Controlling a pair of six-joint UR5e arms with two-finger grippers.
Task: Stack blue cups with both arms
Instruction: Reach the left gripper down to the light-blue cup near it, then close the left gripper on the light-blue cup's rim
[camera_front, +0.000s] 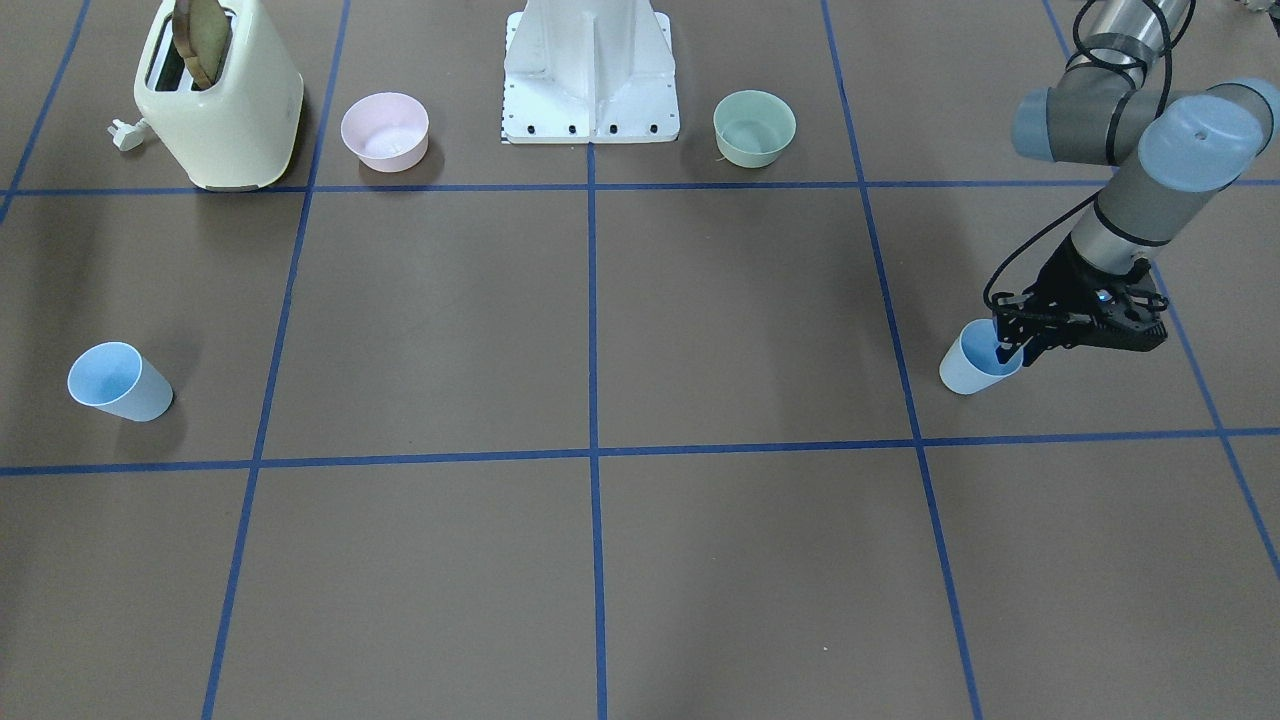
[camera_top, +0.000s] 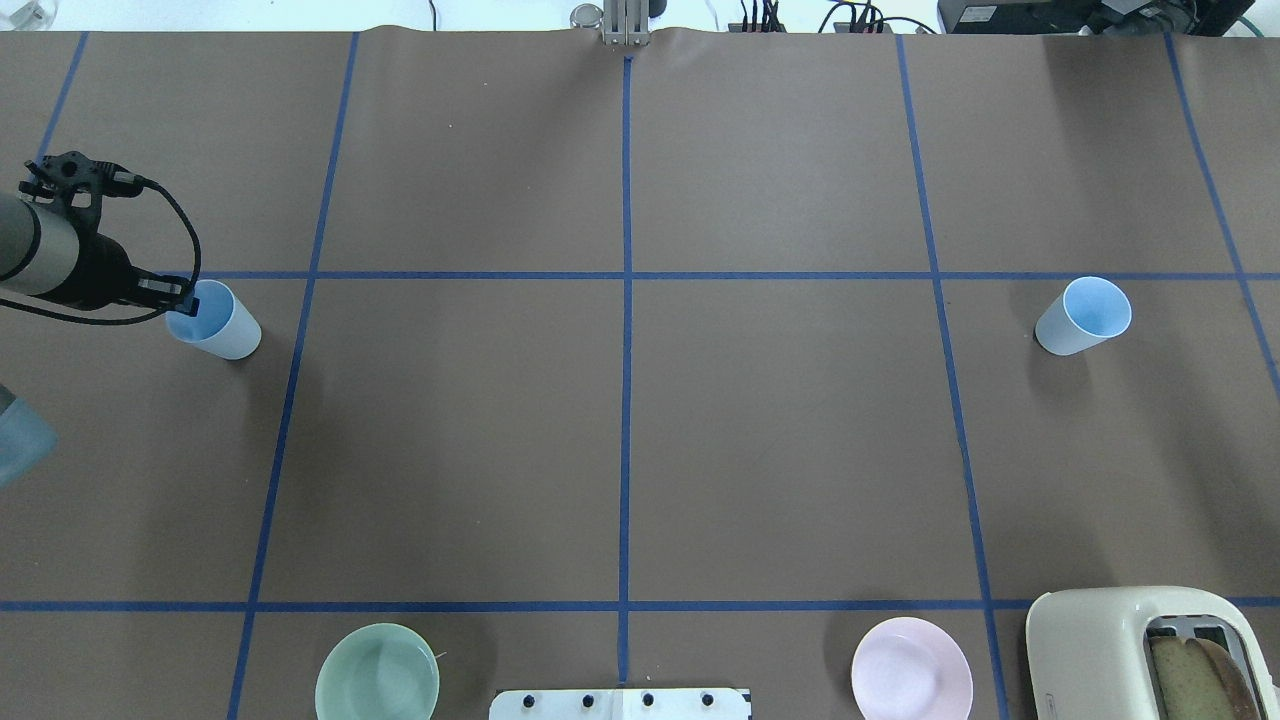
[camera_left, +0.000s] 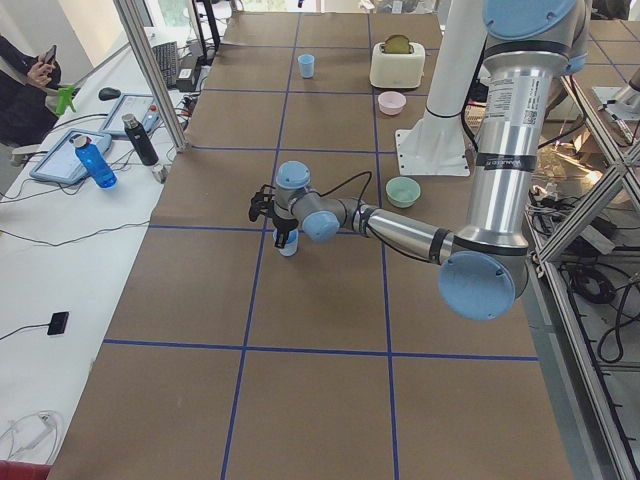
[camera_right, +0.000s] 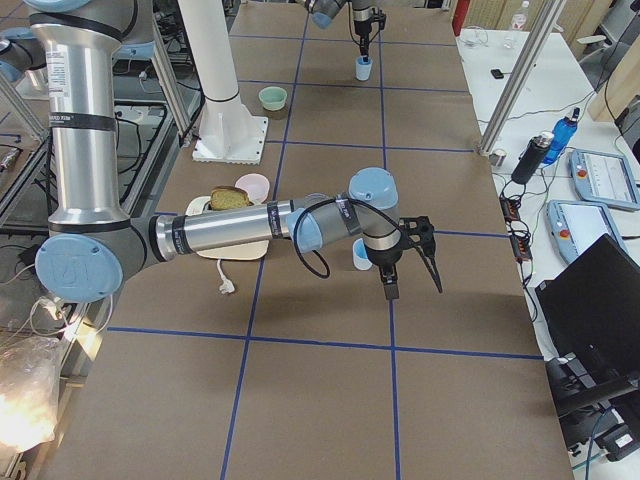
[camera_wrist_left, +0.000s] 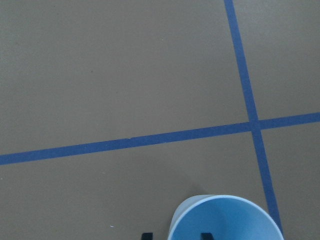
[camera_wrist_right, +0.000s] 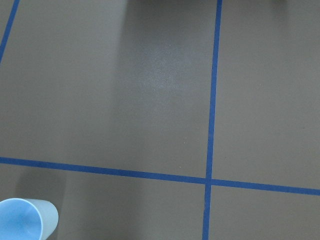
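Note:
One blue cup (camera_front: 975, 368) stands upright near the table's left end; it also shows in the overhead view (camera_top: 222, 322). My left gripper (camera_front: 1012, 352) is at its rim. In the left wrist view one fingertip (camera_wrist_left: 206, 235) is inside the cup (camera_wrist_left: 225, 220) and the other is outside, with a gap to the wall, and the gripper is closing. The second blue cup (camera_front: 120, 382) stands upright near the right end. My right gripper (camera_right: 415, 292) shows only in the exterior right view, just beside that cup (camera_right: 361, 256). I cannot tell whether it is open or shut.
A cream toaster (camera_front: 220, 95) with a slice of toast stands at the robot's right. A pink bowl (camera_front: 385, 130) and a pale green bowl (camera_front: 754, 127) flank the white base mount (camera_front: 590, 80). Blue tape lines cross the brown table.

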